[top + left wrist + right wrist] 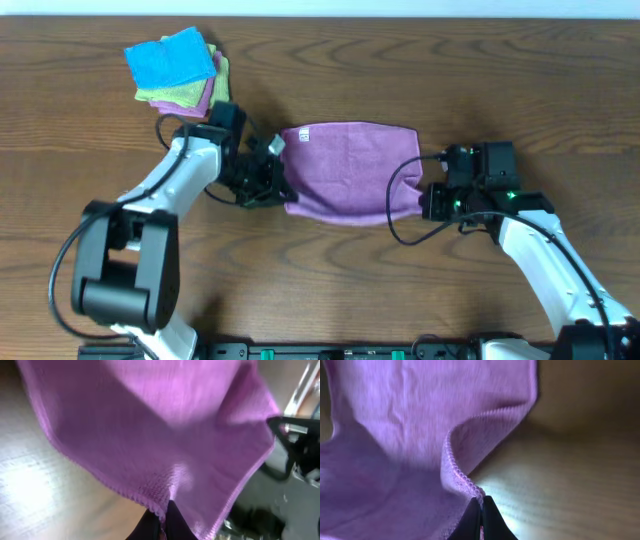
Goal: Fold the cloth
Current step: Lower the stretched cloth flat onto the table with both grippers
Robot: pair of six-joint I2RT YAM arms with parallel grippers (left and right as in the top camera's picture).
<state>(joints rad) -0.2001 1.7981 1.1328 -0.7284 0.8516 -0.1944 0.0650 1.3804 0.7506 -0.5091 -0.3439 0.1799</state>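
Overhead, the wooden table (330, 290) fills the view, and the cloth (345, 170) is near its middle, stretched sideways between the two arms. It is plain lilac. Its top edge runs fairly straight, while its lower edge sags in a soft curve. The left arm (165, 195) reaches in from the lower left and the right arm (545, 250) from the lower right, each ending at one short side of the cloth. A black cable (392, 205) loops over the cloth's right part.

At the table's far left corner, well apart from the lilac piece, sits a stack of folded cloths (178, 70). A bright blue cloth (168, 58) is on top, with a light green cloth (170, 97) under it and a purple layer showing at the right side.

The left gripper (275, 185) is pinched tight on the cloth's left edge. In the left wrist view its dark fingertips (170, 520) meet on the stitched hem, and the fabric (165, 435) spreads away above the pale tabletop (30, 485).

The right gripper (425, 200) is likewise clamped on the right edge. In the right wrist view its fingertips (475, 520) close together over the beaded hem, with the cloth (395, 435) draping to the left and bare wood (570, 485) to the right.

A small white tag (303, 133) sits at the cloth's upper left corner.
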